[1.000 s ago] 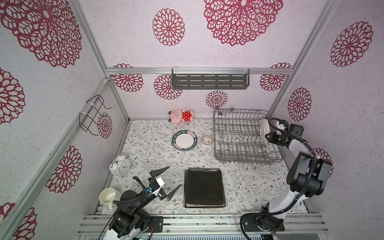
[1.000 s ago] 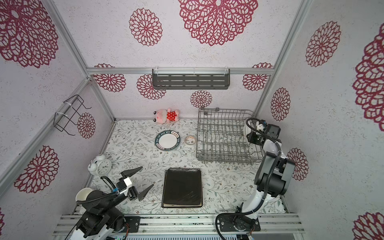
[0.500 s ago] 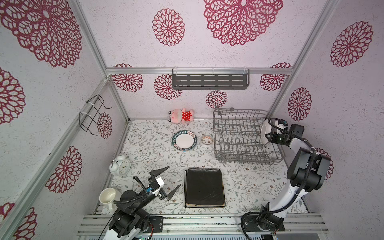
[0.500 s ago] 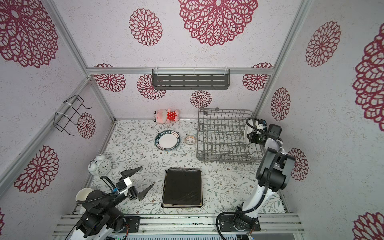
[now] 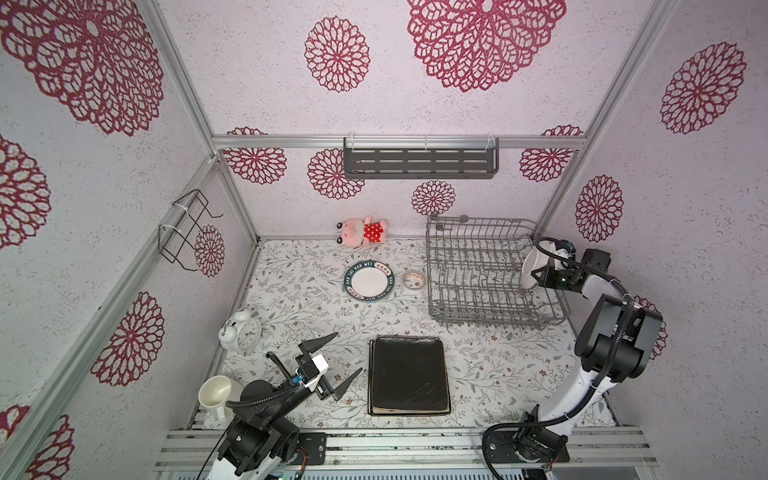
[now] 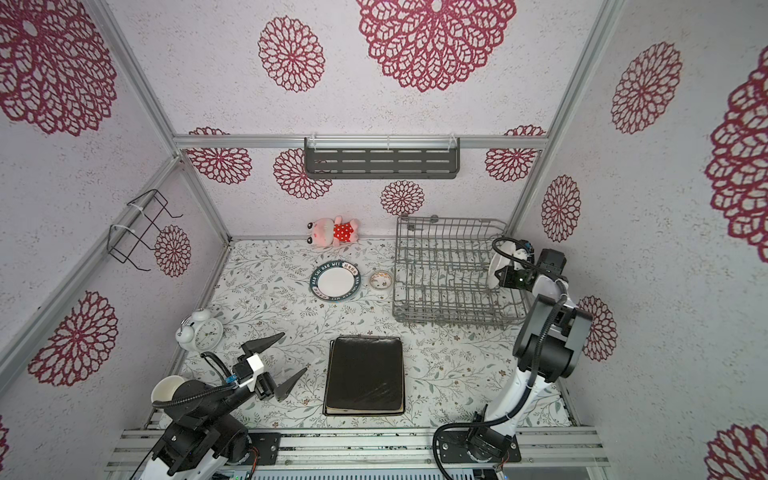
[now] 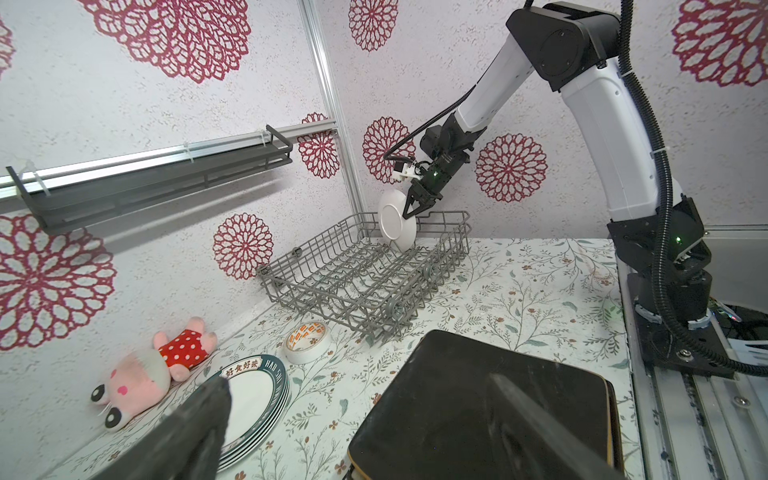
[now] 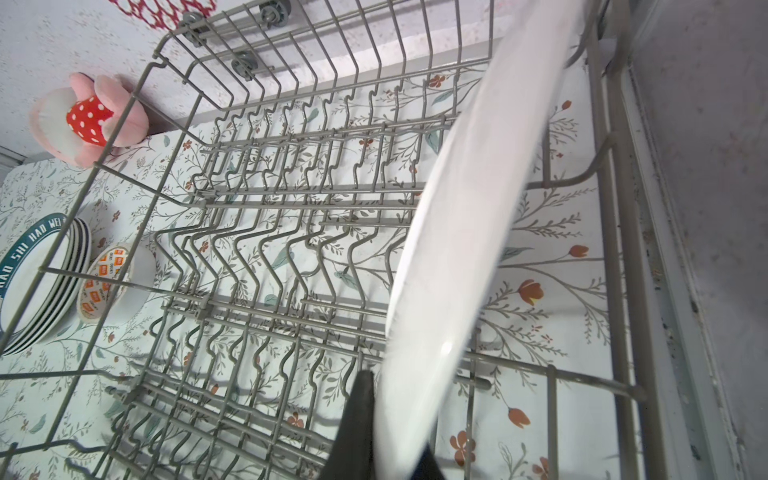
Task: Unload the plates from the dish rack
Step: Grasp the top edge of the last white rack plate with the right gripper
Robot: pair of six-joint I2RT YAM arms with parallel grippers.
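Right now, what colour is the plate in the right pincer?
Plain white plate, clearest in the left wrist view.

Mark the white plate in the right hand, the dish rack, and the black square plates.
white plate (image 7: 394,223): left wrist view, centre of its face.
dish rack (image 5: 494,321): in a top view, near side wall.
black square plates (image 5: 409,374): in a top view, top plate's middle.
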